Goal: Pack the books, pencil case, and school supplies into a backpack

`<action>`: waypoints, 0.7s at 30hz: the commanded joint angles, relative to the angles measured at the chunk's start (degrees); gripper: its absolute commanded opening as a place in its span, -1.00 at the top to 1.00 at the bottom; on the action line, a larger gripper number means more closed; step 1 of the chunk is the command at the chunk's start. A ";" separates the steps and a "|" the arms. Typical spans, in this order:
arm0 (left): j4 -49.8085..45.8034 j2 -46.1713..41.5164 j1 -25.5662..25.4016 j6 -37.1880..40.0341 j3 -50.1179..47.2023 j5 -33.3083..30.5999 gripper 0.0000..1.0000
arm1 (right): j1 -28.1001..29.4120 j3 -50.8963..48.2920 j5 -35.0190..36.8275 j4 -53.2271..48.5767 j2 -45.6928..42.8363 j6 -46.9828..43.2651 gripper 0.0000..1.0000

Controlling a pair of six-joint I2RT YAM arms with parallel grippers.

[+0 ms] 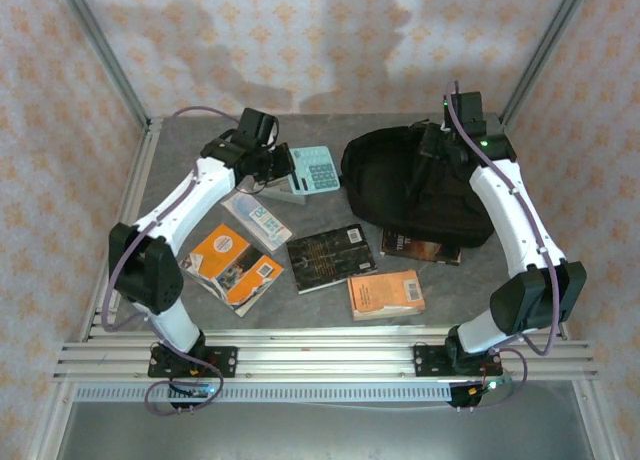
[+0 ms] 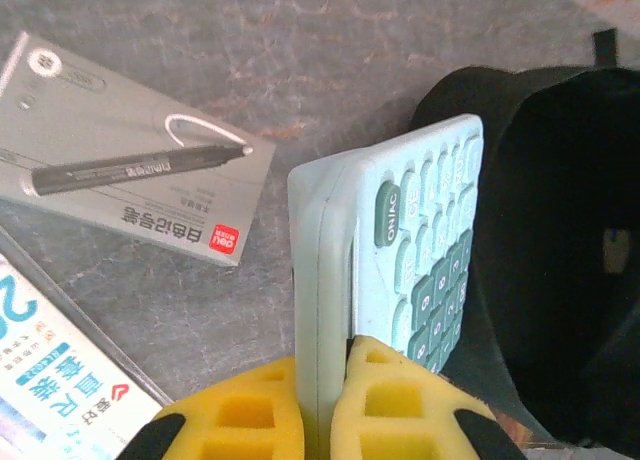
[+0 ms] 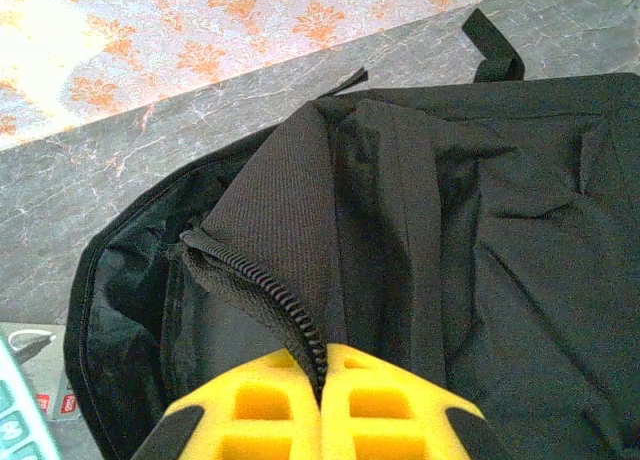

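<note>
Backpack (image 3: 500, 230) plain black; calculator (image 2: 420, 250) pale teal w/ white & dark-green keys. Counter (image 2: 300, 40) grey marbled, walls (image 1: 300, 40) pink w/ orange floral print. Pen box (image 2: 120, 180) grey.

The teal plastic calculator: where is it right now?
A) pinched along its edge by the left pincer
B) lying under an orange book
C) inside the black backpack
A: the left pincer clamps the edge of the teal plastic calculator, which is outside the black fabric backpack.
</note>
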 commanded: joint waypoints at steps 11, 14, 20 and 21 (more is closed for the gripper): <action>-0.53 8.47 -4.03 1.27 17.10 10.08 1.00 | -0.22 5.87 -10.09 -1.57 -1.08 -4.06 1.00; -1.06 12.17 -6.22 1.10 21.07 11.11 1.00 | -0.33 6.80 -12.09 -2.47 -1.08 -4.19 1.00; -0.37 19.29 -9.61 -0.87 24.68 10.63 1.00 | -0.33 6.39 -13.15 -2.97 -1.85 -2.57 1.00; -0.08 20.54 -10.25 -1.58 25.32 10.84 1.00 | -0.32 6.18 -13.26 -2.73 -2.00 -2.10 1.00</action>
